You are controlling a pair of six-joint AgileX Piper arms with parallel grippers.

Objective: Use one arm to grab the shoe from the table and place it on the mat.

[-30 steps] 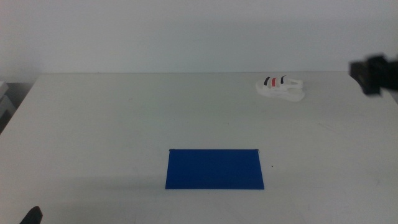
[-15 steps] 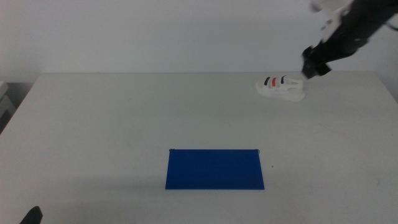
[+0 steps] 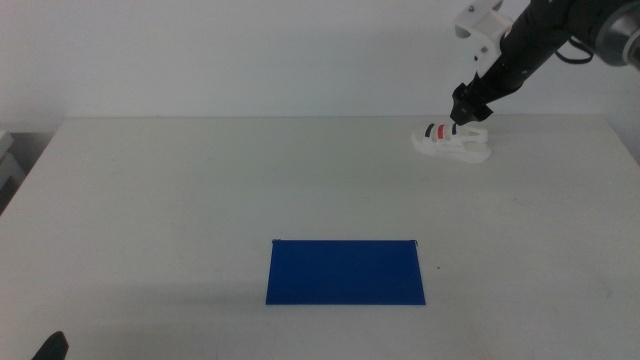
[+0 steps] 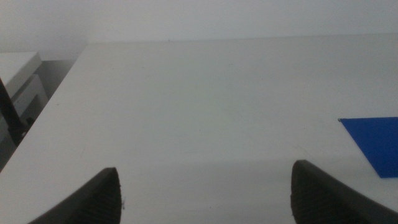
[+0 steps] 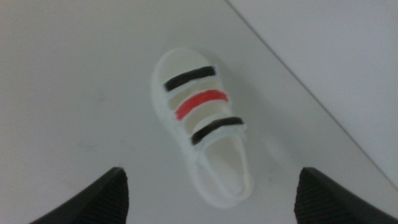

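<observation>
The white shoe point(image 3: 452, 142) with black, red and black straps lies on the table point(image 3: 200, 200) at the far right. The right arm point(image 3: 520, 50) comes in from the upper right. My right gripper point(image 3: 465, 108) hovers just above the shoe's straps with its jaws open. In the right wrist view the shoe point(image 5: 202, 130) lies between and beyond the two wide-apart jaws of my right gripper point(image 5: 208, 199). The dark blue mat point(image 3: 345, 271) lies flat near the table's front middle, bare. My left gripper point(image 4: 205, 193) waits open at the front left, and the mat's corner point(image 4: 373, 140) shows in its view.
The table's far edge runs just behind the shoe, with a pale wall beyond. A pale object point(image 3: 8, 165) stands off the table's left edge. The left gripper's tip point(image 3: 50, 347) shows at the bottom left corner.
The right arm has swung in from the right edge and come down over the shoe. The shoe, the mat and the left gripper have not moved.
</observation>
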